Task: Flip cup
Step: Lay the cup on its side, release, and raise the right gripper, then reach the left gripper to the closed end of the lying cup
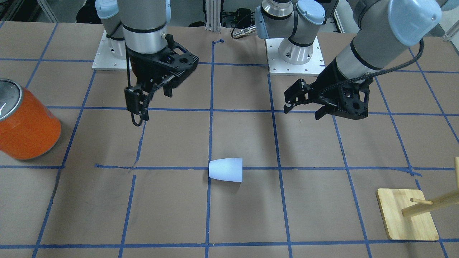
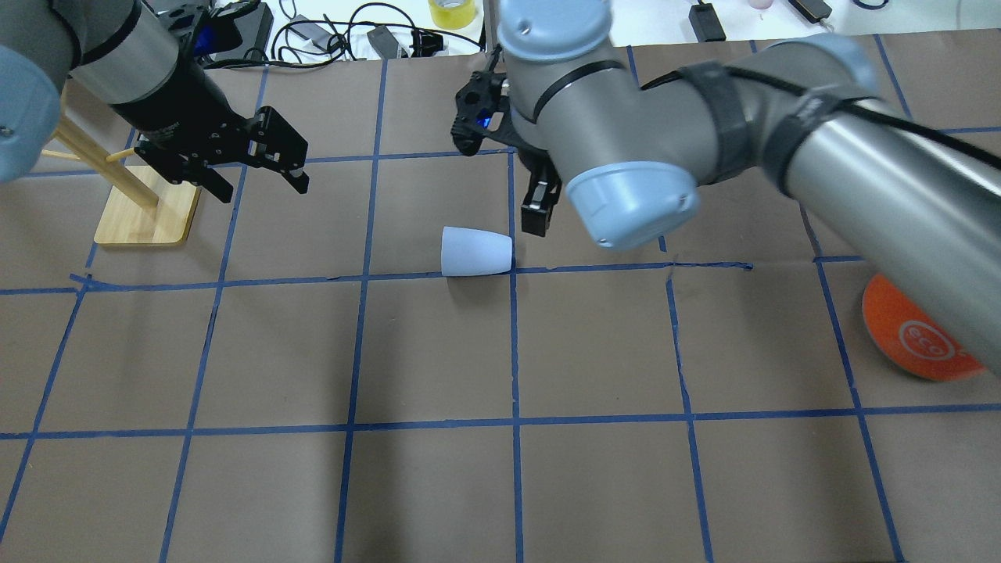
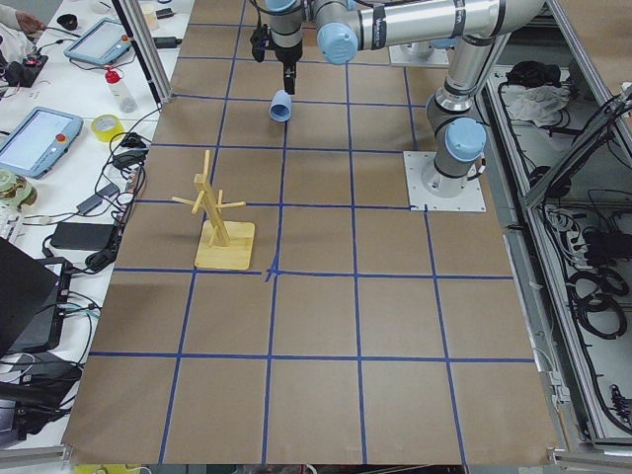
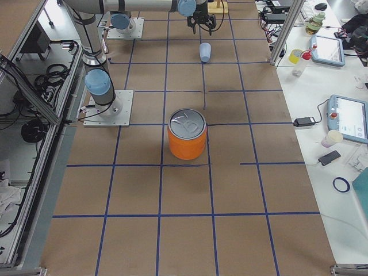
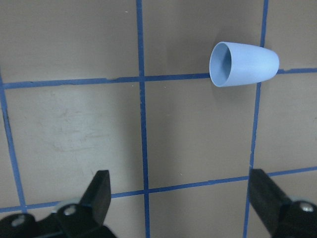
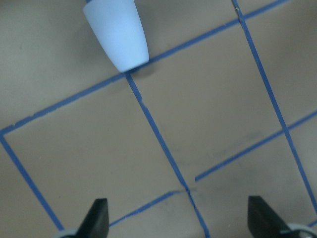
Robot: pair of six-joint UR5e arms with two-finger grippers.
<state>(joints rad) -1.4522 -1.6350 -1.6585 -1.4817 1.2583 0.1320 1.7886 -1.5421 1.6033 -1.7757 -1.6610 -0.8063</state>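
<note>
The cup (image 1: 226,169) lies on its side mid-frame on the worktop (image 1: 172,215), my left pincer (image 1: 303,110) and right pincer (image 1: 150,102) both released higher in frame, so I judge this the approach: next 1 pincer must descend and straddle its wall.

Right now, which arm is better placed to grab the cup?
Probably the left: the left gripper, open, hangs high on the side of the cup's open end; the right gripper, also open, hangs about as far off on the side of the narrow end.

Orange can (image 1: 27,123) with silver lid, wooden peg stand (image 1: 407,215) on square base, blue tape grid (image 1: 211,89) across brown table (image 1: 172,208)
</note>
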